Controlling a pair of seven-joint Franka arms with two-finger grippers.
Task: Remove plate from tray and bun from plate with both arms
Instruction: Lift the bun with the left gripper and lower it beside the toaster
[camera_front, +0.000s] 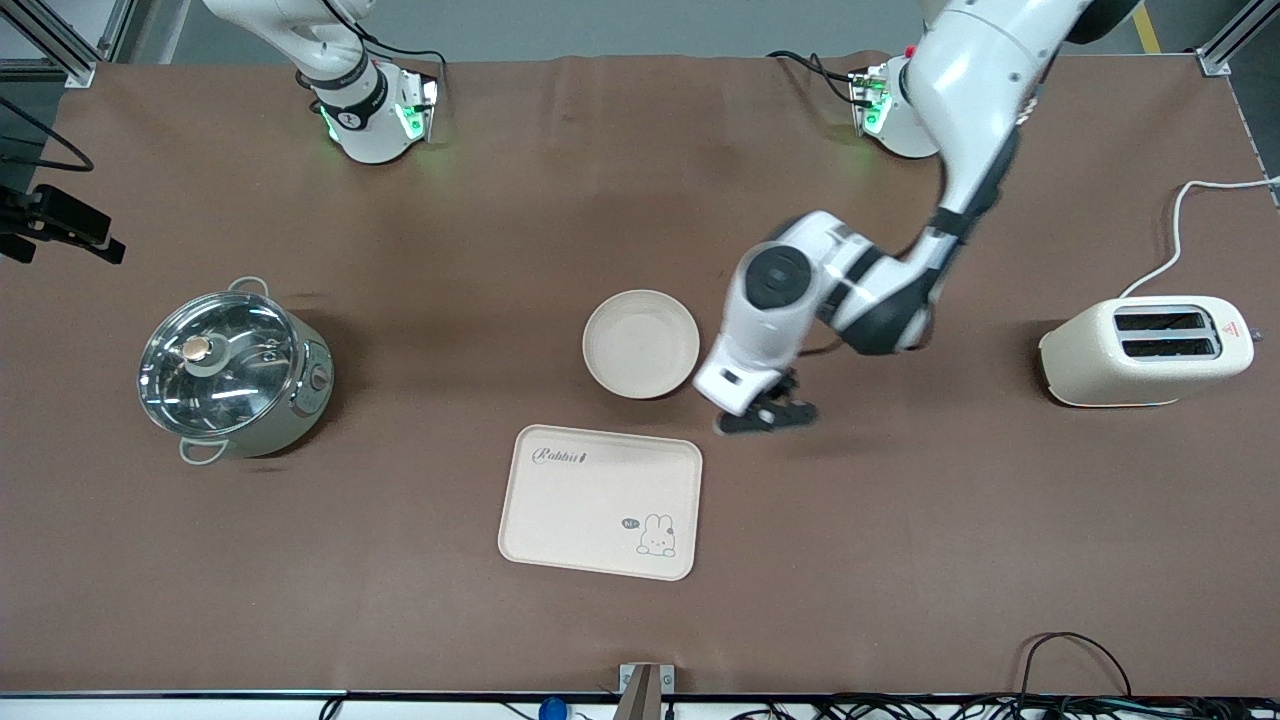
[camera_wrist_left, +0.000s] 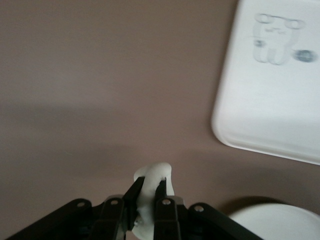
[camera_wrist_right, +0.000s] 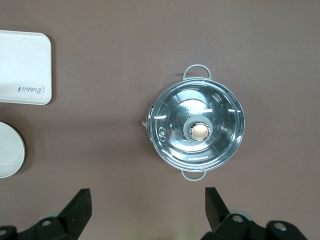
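Cream tray (camera_front: 600, 500) bears "Rabbit" script and a bunny drawing; plate (camera_front: 640, 343) is plain cream, bun (camera_wrist_left: 156, 186) pale white, tablecloth (camera_front: 400, 560) brown.

The bun (camera_wrist_left: 156, 181) is partly hidden between the left claw (camera_wrist_left: 148, 192) fingers. In the left wrist view, the tray (camera_wrist_left: 270, 95) and plate (camera_wrist_left: 280, 222) are cut off and blurred.

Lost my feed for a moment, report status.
Left gripper shut on bun, over bare table beside plate. Right gripper open, waiting high over pot. Plate off tray. Nothing obstructing.
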